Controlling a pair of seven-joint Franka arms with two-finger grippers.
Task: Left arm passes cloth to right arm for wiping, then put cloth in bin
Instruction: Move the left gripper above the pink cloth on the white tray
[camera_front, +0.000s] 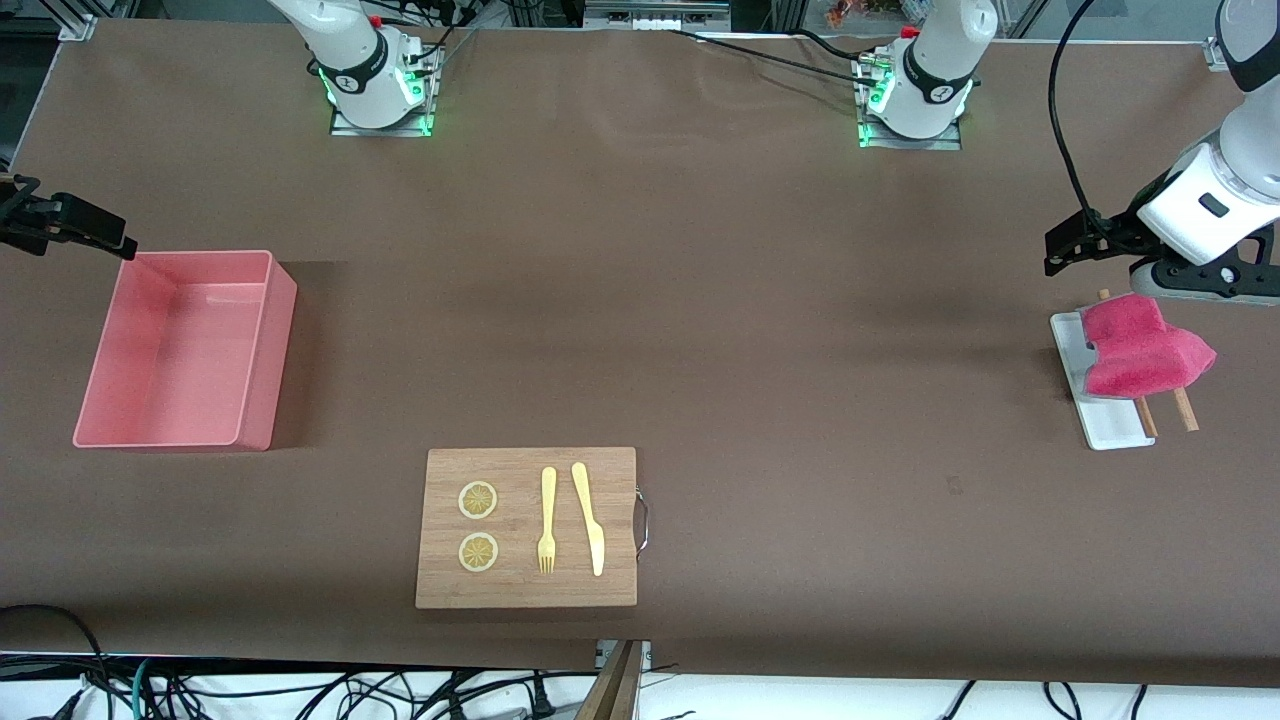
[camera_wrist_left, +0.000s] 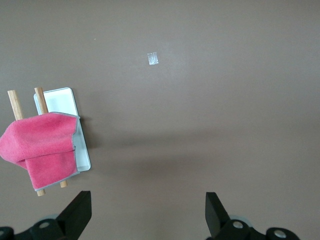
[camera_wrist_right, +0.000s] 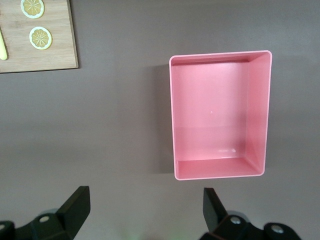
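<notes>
My table (camera_front: 700, 300) is covered edge to edge in a plain brown mat. At my right arm's end sits the bin (camera_front: 180, 350), salmon pink, low straight walls, nothing inside it. Nearer the front camera, about midway along the table, lies a wooden board (camera_front: 527, 527) with a metal handle on one short edge. At my left arm's end rests a small flat white tray (camera_front: 1100, 400). A tiny pale scrap (camera_wrist_left: 153, 59) lies on the mat, well apart from the tray. Both my arm bases stand bolted along the table's back edge.
</notes>
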